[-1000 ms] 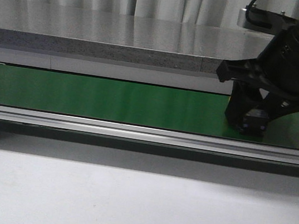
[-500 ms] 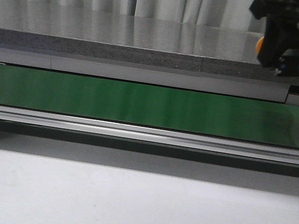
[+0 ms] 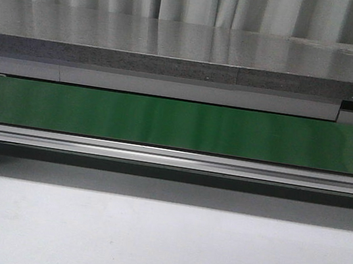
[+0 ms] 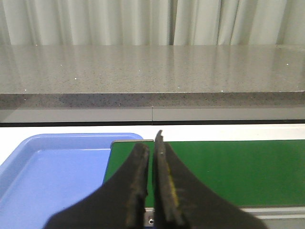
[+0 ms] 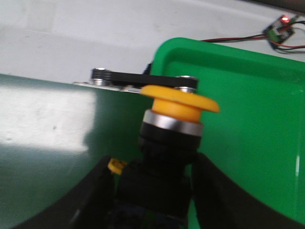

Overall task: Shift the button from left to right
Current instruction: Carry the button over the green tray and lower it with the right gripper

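I see the right gripper (image 5: 152, 191) clamped on the button (image 5: 174, 143): black matte fingers (image 5: 95, 195) pinch its boxy black body, round yellow-orange mushroom cap and metal collar up top. It hangs at the edge of the glossy green bin (image 5: 248, 119), beside the conveyor belt (image 5: 57, 124). Left gripper (image 4: 151, 191) is closed on nothing, rubbery tips pressed together, over the belt end by a smooth blue tray (image 4: 52, 171).

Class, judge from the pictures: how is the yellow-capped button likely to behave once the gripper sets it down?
The button looks rigid, so squeezing probably won't deform it. Its wide cap above a narrower black body suggests it may tip if released tilted. On its side, the round cap might let it roll.
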`<state>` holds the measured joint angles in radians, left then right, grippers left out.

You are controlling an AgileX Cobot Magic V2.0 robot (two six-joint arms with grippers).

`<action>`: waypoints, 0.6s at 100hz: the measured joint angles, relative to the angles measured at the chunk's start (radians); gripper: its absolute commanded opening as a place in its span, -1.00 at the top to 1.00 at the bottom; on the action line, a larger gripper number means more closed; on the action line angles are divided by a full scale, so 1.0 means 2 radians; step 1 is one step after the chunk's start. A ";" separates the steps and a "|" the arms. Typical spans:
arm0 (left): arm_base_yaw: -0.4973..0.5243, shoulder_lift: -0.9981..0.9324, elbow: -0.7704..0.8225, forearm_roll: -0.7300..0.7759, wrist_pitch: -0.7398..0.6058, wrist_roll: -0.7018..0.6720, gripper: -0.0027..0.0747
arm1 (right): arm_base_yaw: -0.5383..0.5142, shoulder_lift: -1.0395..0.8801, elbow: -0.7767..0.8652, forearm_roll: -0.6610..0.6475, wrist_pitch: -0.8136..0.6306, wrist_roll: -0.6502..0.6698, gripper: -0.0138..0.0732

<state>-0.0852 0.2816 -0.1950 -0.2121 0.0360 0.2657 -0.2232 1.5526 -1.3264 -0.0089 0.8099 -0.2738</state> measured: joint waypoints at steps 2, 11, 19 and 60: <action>0.000 0.000 0.000 0.000 0.000 0.000 0.92 | -0.005 0.000 0.000 0.000 -0.004 -0.004 0.09; 0.000 0.000 0.000 0.000 0.000 0.000 0.92 | -0.034 0.008 0.000 -0.001 -0.016 -0.017 0.09; 0.000 0.000 0.000 0.000 0.000 0.000 0.92 | -0.055 0.023 0.000 -0.001 -0.020 -0.030 0.09; 0.000 0.000 0.000 0.000 0.000 0.000 0.92 | -0.115 0.130 0.000 0.004 -0.032 -0.040 0.09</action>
<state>-0.0852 0.2816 -0.1950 -0.2121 0.0360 0.2657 -0.4533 1.8117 -1.3264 0.0000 0.7457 -0.3532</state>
